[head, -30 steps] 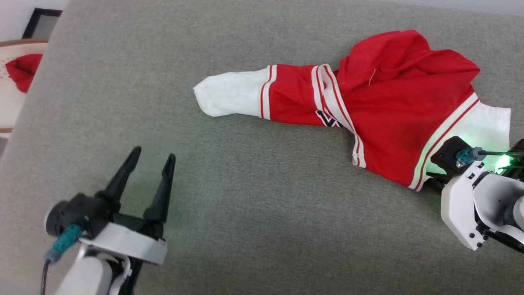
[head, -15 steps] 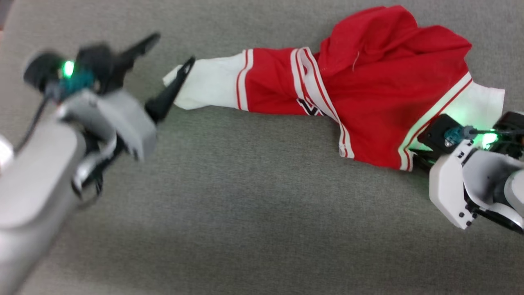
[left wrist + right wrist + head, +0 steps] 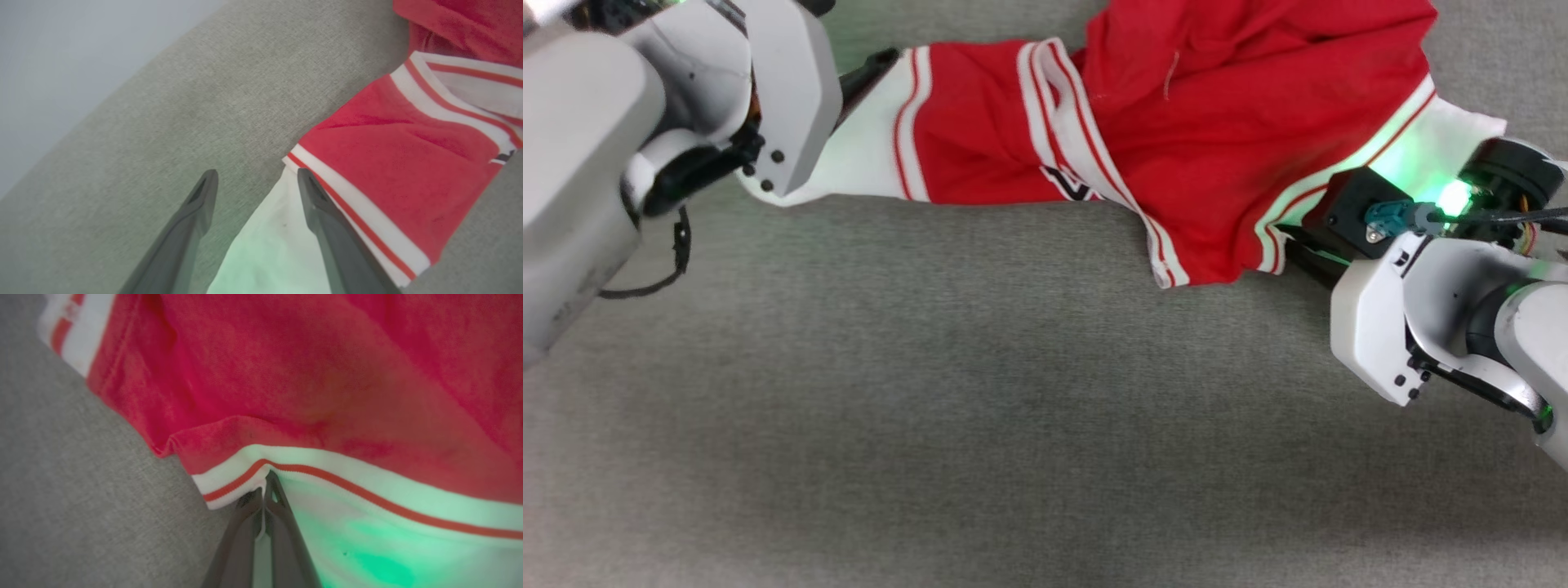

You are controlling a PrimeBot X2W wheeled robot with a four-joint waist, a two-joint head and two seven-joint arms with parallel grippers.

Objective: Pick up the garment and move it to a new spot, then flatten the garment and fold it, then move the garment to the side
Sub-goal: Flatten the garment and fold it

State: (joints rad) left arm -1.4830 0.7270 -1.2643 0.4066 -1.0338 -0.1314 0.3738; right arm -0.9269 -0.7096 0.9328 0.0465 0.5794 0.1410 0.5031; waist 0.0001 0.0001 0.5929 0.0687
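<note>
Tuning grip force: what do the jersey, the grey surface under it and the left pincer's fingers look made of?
Jersey: soft matte knit, probably cotton or polyester; it creases and drapes.
Grey surface: matte woven upholstery cloth; flecked weave shows.
Fingers of the left pincer: dark, smooth, semi-matte, likely moulded plastic or rubber; cannot tell which.

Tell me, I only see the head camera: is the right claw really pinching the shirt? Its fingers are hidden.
Observer: Yes. The right wrist view shows the right gripper shut on the garment, pinching its striped white edge.
Operator: What about the left claw behind that big arm?
Observer: The left gripper is open. One finger hangs over the white sleeve, the other over the grey surface.
Operator: Is it touching the sleeve?
Observer: I cannot tell from the left wrist view; no cloth is pinched between its fingers.
</note>
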